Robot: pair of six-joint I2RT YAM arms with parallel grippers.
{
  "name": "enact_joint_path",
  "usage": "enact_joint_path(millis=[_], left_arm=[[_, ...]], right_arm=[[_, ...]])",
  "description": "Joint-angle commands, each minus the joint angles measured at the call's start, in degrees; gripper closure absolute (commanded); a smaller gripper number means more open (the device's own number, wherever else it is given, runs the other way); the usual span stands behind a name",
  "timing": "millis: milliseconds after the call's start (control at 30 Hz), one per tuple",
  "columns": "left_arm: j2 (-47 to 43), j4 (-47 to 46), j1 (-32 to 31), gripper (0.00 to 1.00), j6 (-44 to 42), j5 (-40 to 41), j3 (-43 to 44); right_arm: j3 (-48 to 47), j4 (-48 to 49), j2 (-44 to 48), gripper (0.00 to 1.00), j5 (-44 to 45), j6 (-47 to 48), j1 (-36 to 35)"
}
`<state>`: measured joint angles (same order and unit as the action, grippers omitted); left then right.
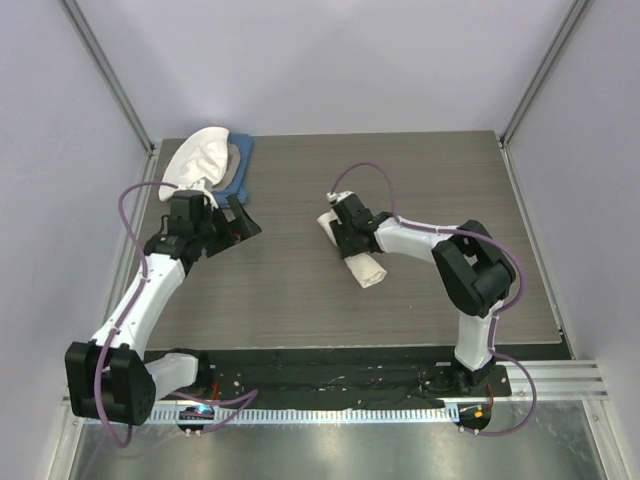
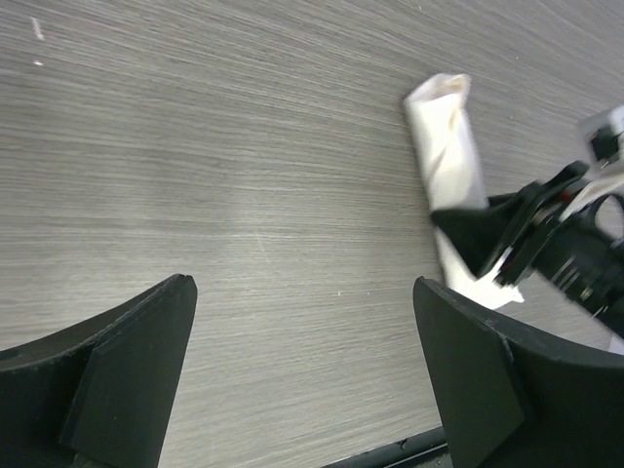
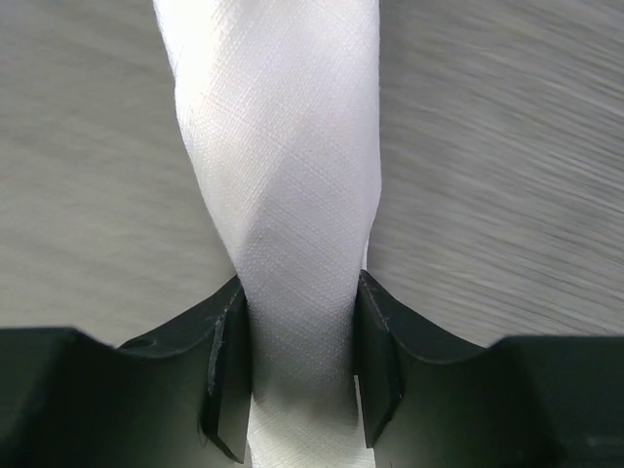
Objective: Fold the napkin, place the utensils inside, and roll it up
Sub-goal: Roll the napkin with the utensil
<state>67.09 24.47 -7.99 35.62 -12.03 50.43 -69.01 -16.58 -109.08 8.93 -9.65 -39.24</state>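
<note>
The right gripper hides the middle of the rolled napkin from me; my right wrist view cuts off both its ends.

This looks like a robotics lab test cell. A grey wood-grain laminate tabletop is boxed in by plain pale wall panels held in bare aluminium frame posts. Two white-and-black jointed robot arms, the left arm and the right arm, are bolted to a black metal base plate along the near edge. Thin purple cables loop off them, and a slotted aluminium rail runs out to the right side.
</note>
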Motion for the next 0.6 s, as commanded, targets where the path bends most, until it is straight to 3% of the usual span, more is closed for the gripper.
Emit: enact_joint_path(millis=[0, 200, 233, 333, 467, 567], left_arm=[[-3.98, 5.23, 2.35, 0.00, -3.18, 0.43, 2.65], [-6.88, 8.22, 5.52, 0.00, -6.78, -0.71, 3.79], [-7.15, 8.57, 5.96, 0.00, -7.31, -0.97, 3.97], [-8.02, 8.93, 7.55, 0.00, -9.24, -2.55, 4.49], [-9.08, 8.84, 9.47, 0.00, -11.09, -3.70, 5.29], [-10.65, 8.49, 9.57, 0.00, -12.85, -3.96, 6.51]], right_arm=[[5.11, -3.29, 0.79, 0.55, 4.88, -6.87, 4.96], [5.65, -1.18, 3.69, 0.41, 0.83, -6.35, 6.55], [5.30, -1.00, 5.00, 0.31, -0.22, -6.17, 6.81], [4.16, -0.30, 7.90, 0.17, -2.68, -6.17, 7.77], [2.74, 0.93, 13.08, 0.09, -10.22, -6.61, 9.09], [3.27, 3.30, 19.57, 0.05, -11.04, -7.05, 9.88]])
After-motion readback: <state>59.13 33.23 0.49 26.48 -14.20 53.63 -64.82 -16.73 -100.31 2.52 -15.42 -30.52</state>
